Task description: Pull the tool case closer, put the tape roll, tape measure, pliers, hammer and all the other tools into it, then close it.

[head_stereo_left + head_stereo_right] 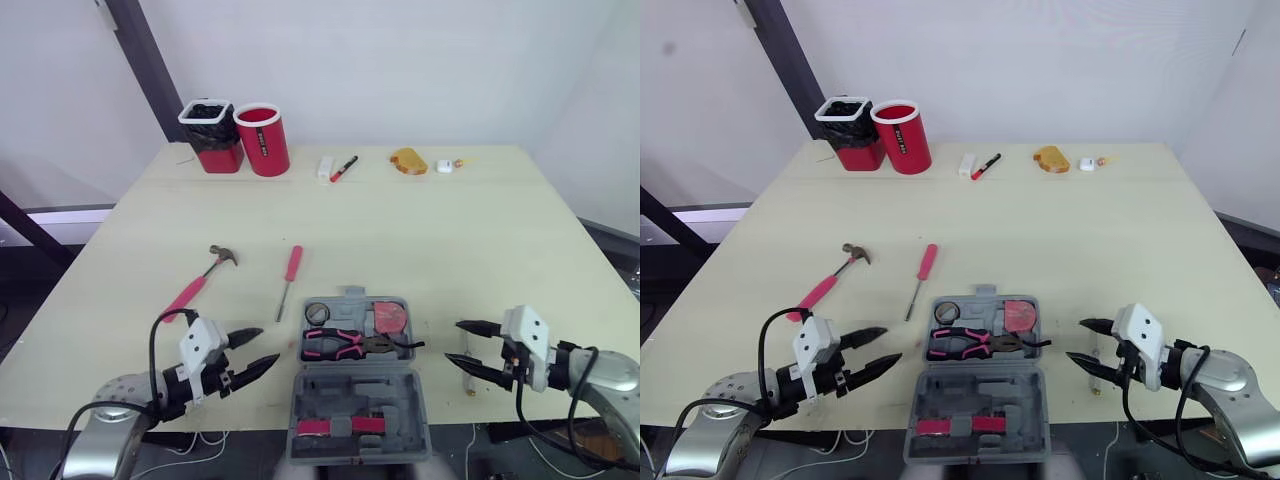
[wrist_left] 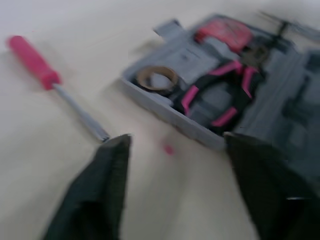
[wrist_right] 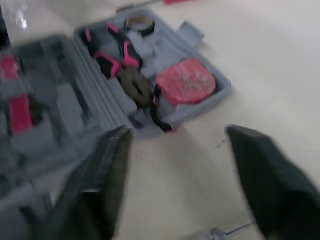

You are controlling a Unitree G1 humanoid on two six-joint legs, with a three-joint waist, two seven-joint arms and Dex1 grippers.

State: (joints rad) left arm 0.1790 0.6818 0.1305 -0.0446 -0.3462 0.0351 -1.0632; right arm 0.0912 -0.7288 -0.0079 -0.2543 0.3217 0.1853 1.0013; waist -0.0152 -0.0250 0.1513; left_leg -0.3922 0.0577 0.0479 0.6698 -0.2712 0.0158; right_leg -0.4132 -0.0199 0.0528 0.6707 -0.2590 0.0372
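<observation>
The left tool (image 1: 268, 345) and right tool (image 1: 453, 341) flank the open tool case (image 1: 352, 392), both spread apart and empty, likely poised for the hammer (image 1: 200, 283) and screwdriver (image 1: 289, 278) lying outside on the bench (image 1: 450, 230).

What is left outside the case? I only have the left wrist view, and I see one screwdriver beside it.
Observer: The hammer also lies out on the table, to the left of that screwdriver, with its pink handle toward the robot.
Operator: Anything on the case's right side?
Observer: Yes, a small slender tool, too small to identify, lies near the table's front edge.
Operator: Is the right end effector holding it?
Observer: No. The right end effector is open and empty, right of the tool case and just over that small tool.
</observation>
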